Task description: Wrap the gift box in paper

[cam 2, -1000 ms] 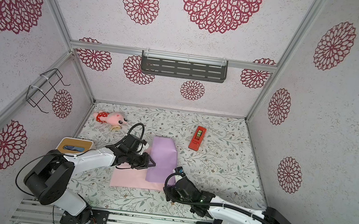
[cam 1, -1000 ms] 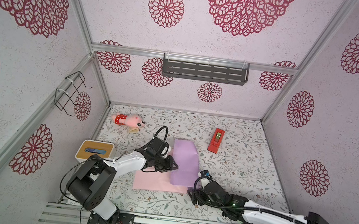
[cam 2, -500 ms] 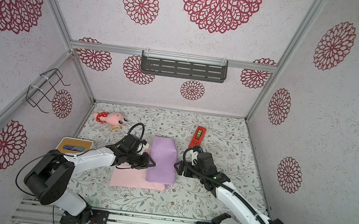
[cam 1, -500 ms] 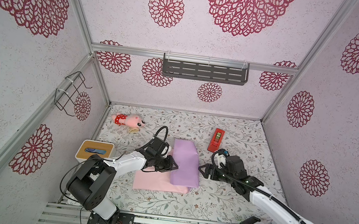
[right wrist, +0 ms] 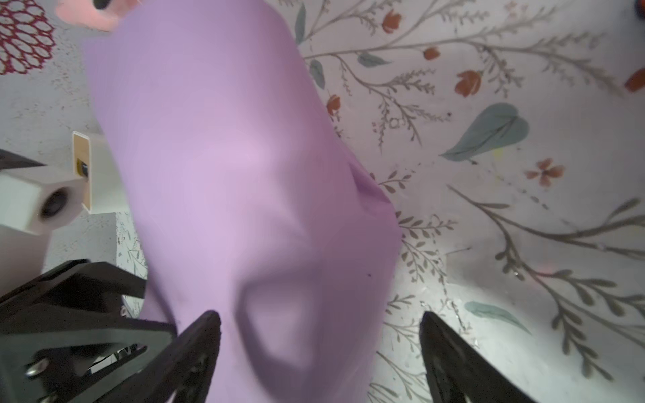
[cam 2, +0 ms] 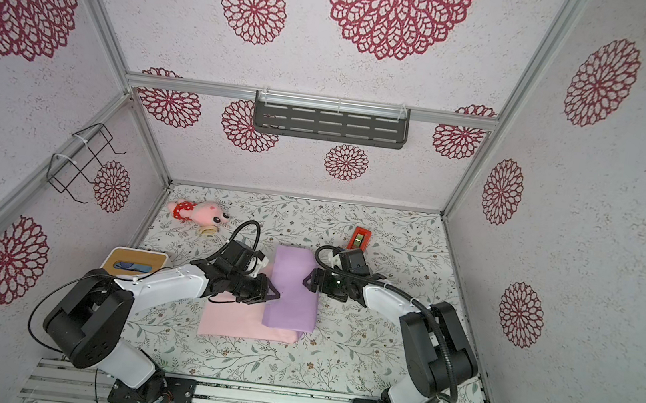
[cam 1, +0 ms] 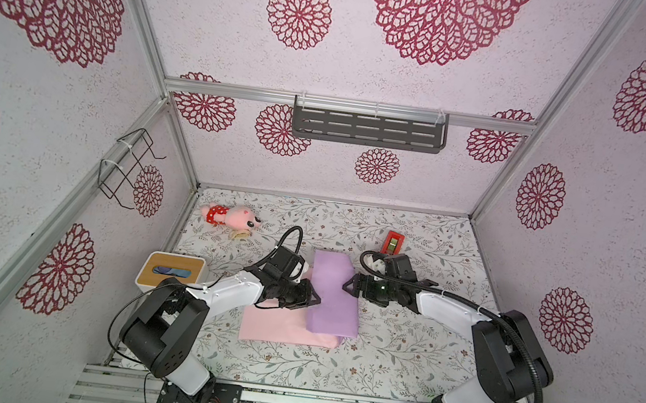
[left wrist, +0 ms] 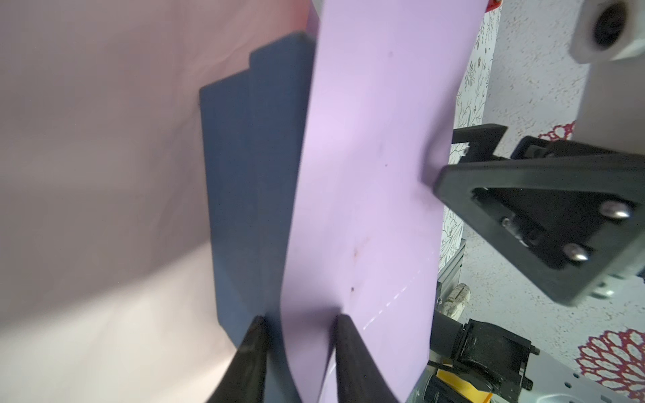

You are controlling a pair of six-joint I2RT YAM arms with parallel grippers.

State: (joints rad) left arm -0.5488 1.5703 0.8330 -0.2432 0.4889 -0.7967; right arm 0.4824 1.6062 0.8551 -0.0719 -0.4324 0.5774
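The paper lies mid-table in both top views: its pink face [cam 1: 276,326] is flat on the cloth and its lilac face [cam 1: 333,291] is folded over the gift box, which it hides there. In the left wrist view the navy gift box [left wrist: 251,167] shows beside the lilac flap [left wrist: 366,157]. My left gripper [cam 1: 312,295] [left wrist: 300,322] is shut on the flap's left edge, at the box's side. At the flap's right edge my right gripper [cam 1: 348,287] [right wrist: 319,324] stands open, with one finger over the lilac paper [right wrist: 227,157] and one over the cloth.
A pink plush toy [cam 1: 231,216] lies at the back left and a red tape dispenser [cam 1: 393,242] at the back right. A white tissue box with a wooden top [cam 1: 172,272] stands by the left wall. A dark shelf [cam 1: 368,128] hangs on the back wall.
My right arm has swung from the table's front edge back to the right side of the lilac fold. The left gripper has stayed in place on the flap.
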